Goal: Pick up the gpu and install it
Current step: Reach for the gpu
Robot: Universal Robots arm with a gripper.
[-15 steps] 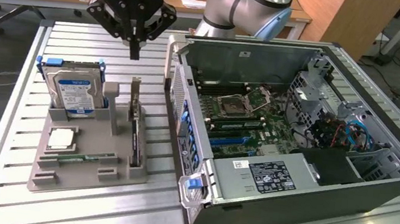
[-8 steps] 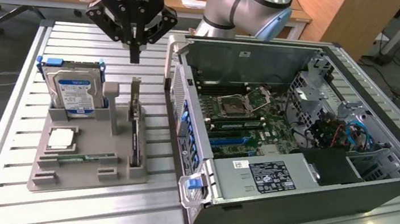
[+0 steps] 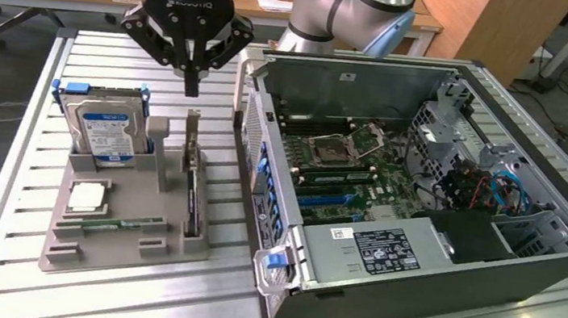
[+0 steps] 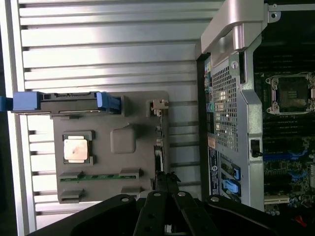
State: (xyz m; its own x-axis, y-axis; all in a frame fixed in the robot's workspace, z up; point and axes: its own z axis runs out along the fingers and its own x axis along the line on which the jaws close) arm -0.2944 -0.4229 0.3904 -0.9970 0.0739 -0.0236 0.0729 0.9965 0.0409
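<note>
Closest in the exterior view sits the computer case [image 3: 430, 295], laid on its side with the panel off, so its motherboard [image 3: 348, 167] faces up, presumably to let parts go straight down into the slots. On the exterior view's left, near the case on the slatted tabletop [image 3: 1, 254], lies a grey holder tray [image 3: 121, 245] with a memory stick [image 3: 116, 225] and a processor chip [image 3: 87, 197] lying flat, and behind them a hard drive [image 3: 108, 131] propped upright. The gpu [image 3: 193, 192] stands on edge in the tray's slot beside the case, untouched; that pose seems meant to offer its top edge to a grasp from above. The gripper [image 3: 191, 87] hangs above about the card's middle, clear of it, fingers closed together and holding nothing.
</note>
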